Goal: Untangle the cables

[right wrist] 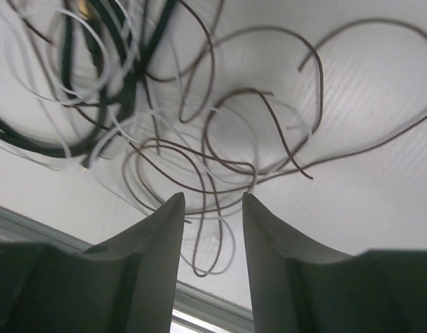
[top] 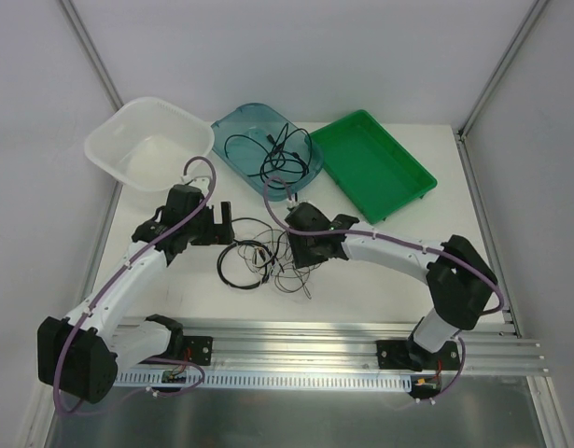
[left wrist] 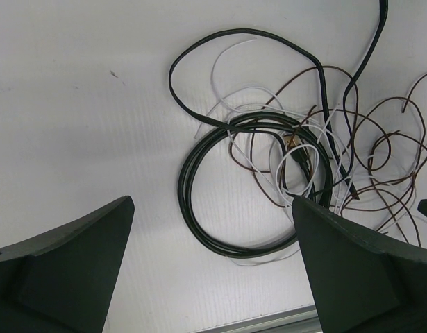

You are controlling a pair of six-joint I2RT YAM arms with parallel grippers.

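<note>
Tangle of cables (top: 263,257) sits on the desk (top: 389,289) btwn the two arms, spread roughly left-to-right. Right jaws are right on it, tips down over the thin brown cord (right wrist: 235,91) on the heap's right side. Gap is narrow w/ a loop or two running thru it, nothing pinched afaict. Left jaws hang wide open and empty, set back off the heap's left side. The black coil (left wrist: 186,187) lies just ahead of them, nearer their right finger. So right is closer. Likely pick: a brown loop, drawn away from the coil.
</note>
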